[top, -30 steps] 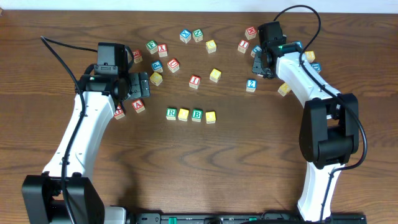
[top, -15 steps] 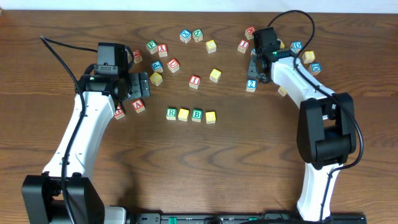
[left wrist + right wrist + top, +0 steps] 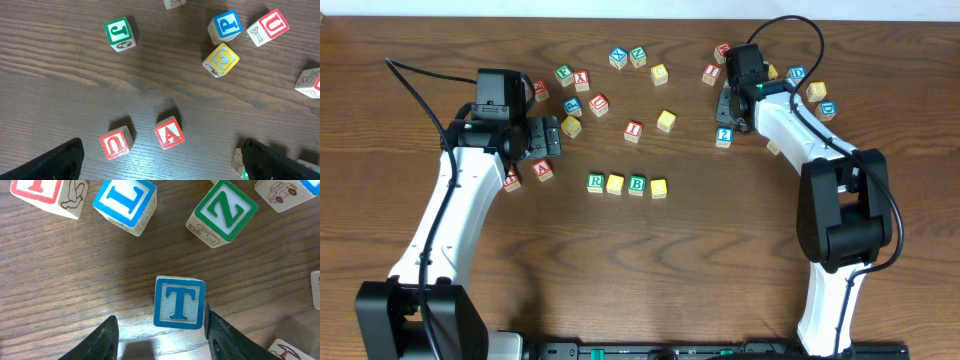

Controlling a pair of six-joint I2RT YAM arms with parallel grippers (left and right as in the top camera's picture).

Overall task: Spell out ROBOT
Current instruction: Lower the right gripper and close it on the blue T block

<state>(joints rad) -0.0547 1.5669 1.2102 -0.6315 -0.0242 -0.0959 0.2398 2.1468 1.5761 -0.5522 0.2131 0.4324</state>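
A row of cubes lies mid-table: green R point(image 3: 595, 182), a yellow cube point(image 3: 615, 184), green B point(image 3: 637, 184) and another yellow cube point(image 3: 659, 188). The blue T cube point(image 3: 179, 302) rests on the wood in the right wrist view. My right gripper point(image 3: 161, 325) is open around it, the right finger close to its side and a wide gap on the left. Overhead, that right gripper point(image 3: 731, 108) is at the back right and covers the T. My left gripper point(image 3: 542, 135) stands wide open at the left, holding nothing, above the red A point(image 3: 168, 133) and red U point(image 3: 115, 143).
Loose cubes lie all around. A blue L point(image 3: 125, 202), a green Z point(image 3: 222, 212) and a red-lettered cube point(image 3: 47, 192) sit just beyond the T. Overhead, a red I point(image 3: 634, 129) and a yellow cube point(image 3: 666, 121) lie behind the row. A green J point(image 3: 119, 33) is left.
Over the last second the right arm swung left, bringing its gripper over the cubes near the back; in the last half second it barely moved. The left arm has stayed still.
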